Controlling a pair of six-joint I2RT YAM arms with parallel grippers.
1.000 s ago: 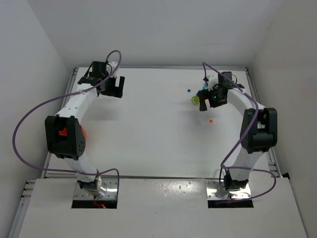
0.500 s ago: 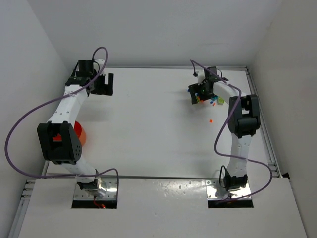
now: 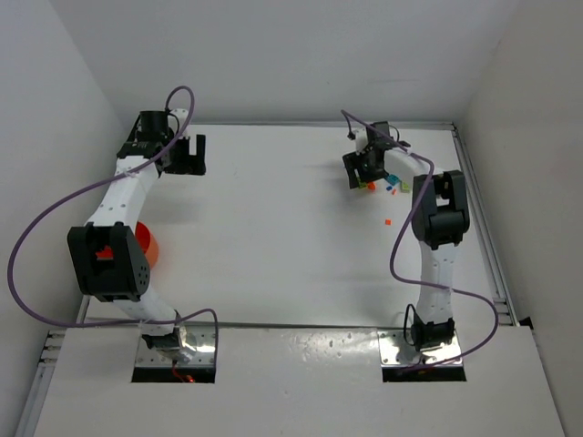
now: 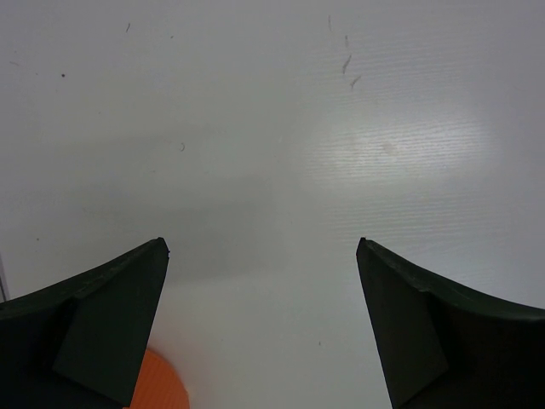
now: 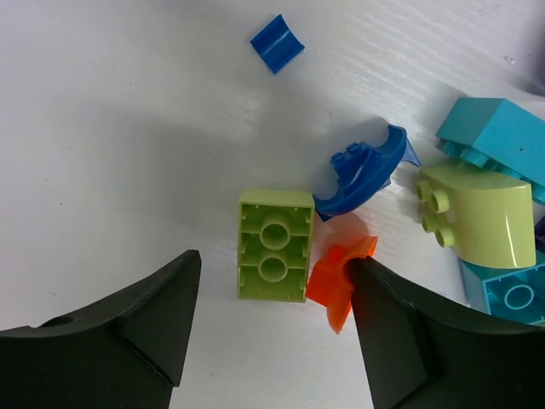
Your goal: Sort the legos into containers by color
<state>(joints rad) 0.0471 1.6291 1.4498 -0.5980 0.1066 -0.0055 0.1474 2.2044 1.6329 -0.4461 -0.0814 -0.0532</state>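
In the right wrist view, a light green lego brick lies studs down between the fingers of my right gripper, which is open. An orange lego leans against the brick and touches the right finger. A gap shows between the left finger and the brick. A curved blue lego lies just beyond. From above, the right gripper hangs over the lego heap at the far right. My left gripper is open and empty over bare table at the far left. The orange bowl sits beside the left arm.
More legos lie to the right of the jaws: a cyan brick, a rounded light green brick, another cyan one and a small blue piece. One tiny orange bit lies apart, nearer the arms. White walls close in the table.
My right arm has swung left and farther back over the lego heap, and its jaws have narrowed. The left gripper has shifted a little to the left, still wide open.
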